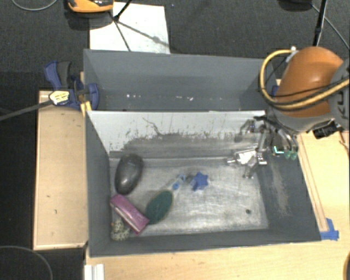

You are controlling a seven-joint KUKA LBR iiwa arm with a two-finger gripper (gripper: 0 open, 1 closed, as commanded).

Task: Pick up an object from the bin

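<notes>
Hanging over the scuffed grey bin (219,203), far right, the tool (252,159) conceals its opening.

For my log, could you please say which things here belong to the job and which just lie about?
Job: gripper, grey bin, grey oval, purple block, green oval, blue piece.
Lying about: white sheet, orange item behind the bin.

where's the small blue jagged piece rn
The small blue jagged piece lies mid-floor in the camera view, between the dark green oval at left and the gripper at right.
</notes>
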